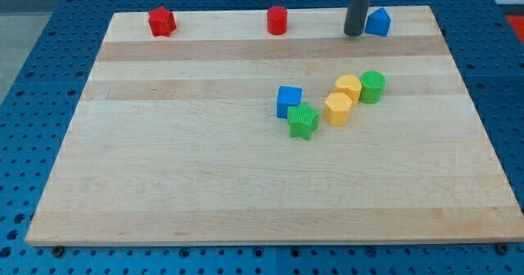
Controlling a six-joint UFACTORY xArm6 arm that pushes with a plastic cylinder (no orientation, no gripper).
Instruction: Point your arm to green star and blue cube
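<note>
A green star [303, 121] lies right of the board's middle, touching the blue cube [288, 101] just above and left of it. My tip [354, 33] is at the view's top right, far beyond both, right beside a second blue block [378, 21] at the board's top edge.
Two yellow blocks [337, 109] [349, 87] and a green cylinder [372, 87] form a row right of the star. A red star-like block [162, 21] and a red cylinder [277, 20] sit along the top edge of the wooden board [164, 160].
</note>
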